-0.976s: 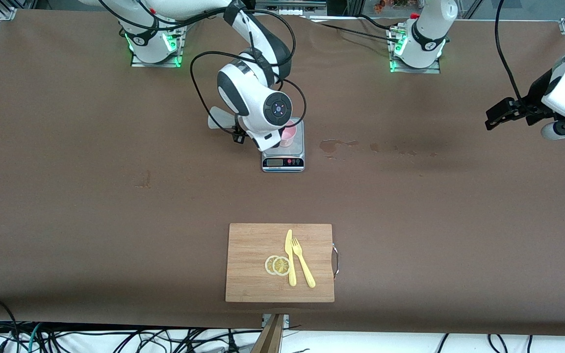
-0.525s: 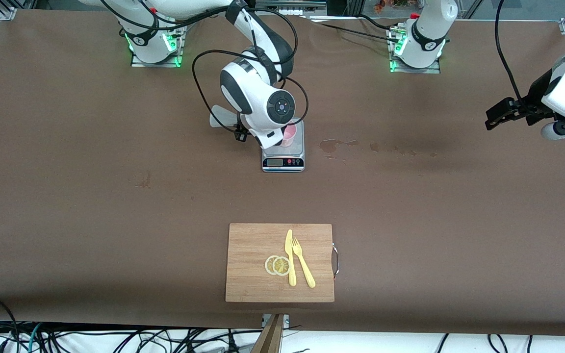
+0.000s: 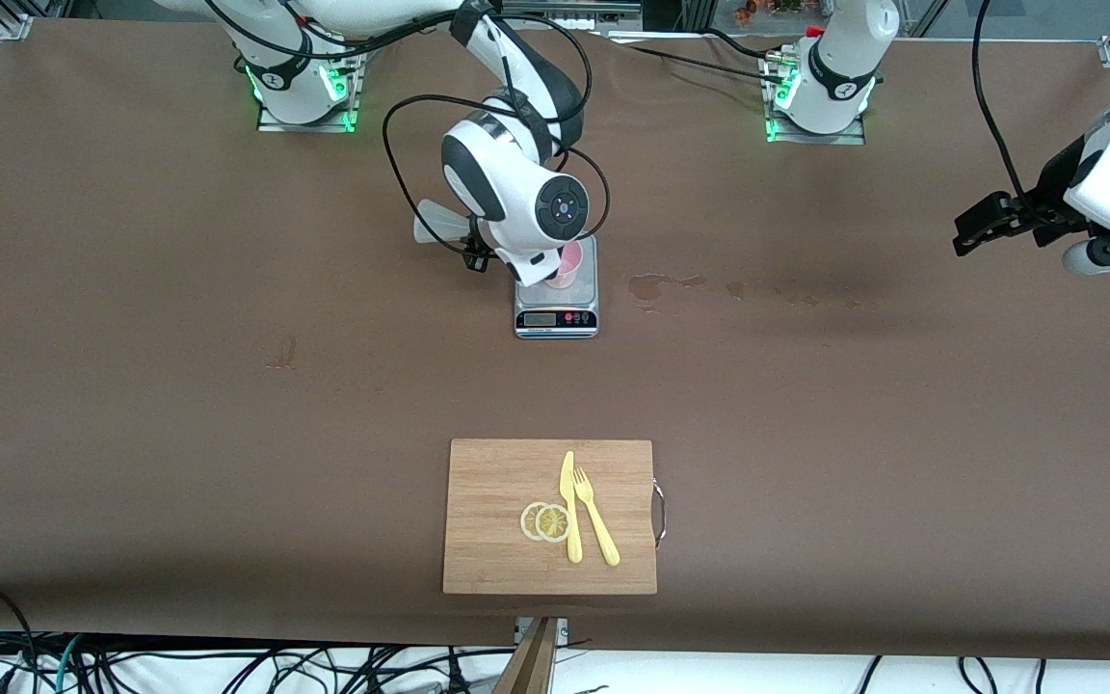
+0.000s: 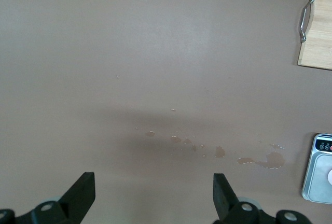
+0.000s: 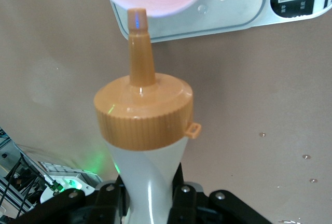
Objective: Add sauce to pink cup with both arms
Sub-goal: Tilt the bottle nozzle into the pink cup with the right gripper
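Brown worktop (image 3: 227, 386) carries a grey scale (image 3: 557, 308); on it stands the pink cup (image 3: 567, 265). Over the cup, the right end effector (image 5: 150, 198) is clamped low on the soft, squeezable sauce (image 5: 142, 130), pinching its waist. Well apart, the left end effector (image 4: 153, 195) waits, fingers spread.

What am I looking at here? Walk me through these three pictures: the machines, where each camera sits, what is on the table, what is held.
Two white robot arms stand at a brown table. The wide picture is taken from a high camera facing them; the other two come from cameras on each arm's wrist.

The right gripper is shut on the sauce bottle, tipping its orange nozzle over the pink cup. The cup stands on a grey kitchen scale.

The left gripper is open, holds nothing, and waits in the air over the left arm's end of the table, where small spill stains show.

Nearer the front camera lies a wooden cutting board with a yellow knife, a yellow fork and two lemon slices.
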Robot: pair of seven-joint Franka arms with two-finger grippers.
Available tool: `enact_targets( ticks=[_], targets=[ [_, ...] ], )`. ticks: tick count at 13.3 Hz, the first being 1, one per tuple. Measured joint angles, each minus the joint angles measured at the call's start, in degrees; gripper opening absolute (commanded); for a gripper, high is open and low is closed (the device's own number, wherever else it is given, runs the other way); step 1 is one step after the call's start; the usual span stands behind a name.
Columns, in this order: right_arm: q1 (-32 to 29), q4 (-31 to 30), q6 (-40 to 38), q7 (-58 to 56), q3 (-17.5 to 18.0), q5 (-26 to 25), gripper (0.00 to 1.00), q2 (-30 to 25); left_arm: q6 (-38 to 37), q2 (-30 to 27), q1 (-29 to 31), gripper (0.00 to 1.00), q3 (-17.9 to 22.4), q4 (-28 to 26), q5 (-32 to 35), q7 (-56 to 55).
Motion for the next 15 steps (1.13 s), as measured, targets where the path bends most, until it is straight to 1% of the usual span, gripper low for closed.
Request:
enact_targets(
  ticks=[8,15],
  targets=[
    [0.2,0.2,-0.3,0.0,0.0,0.0,0.21,0.2,0.0,0.0,0.0,1.0,0.0,0.0,0.0,0.0],
    [0.2,1.9,-2.2,0.0,0.0,-0.1,0.21,1.2,0.0,0.0,0.0,1.0,-0.1,0.0,0.0,0.0]
  ],
)
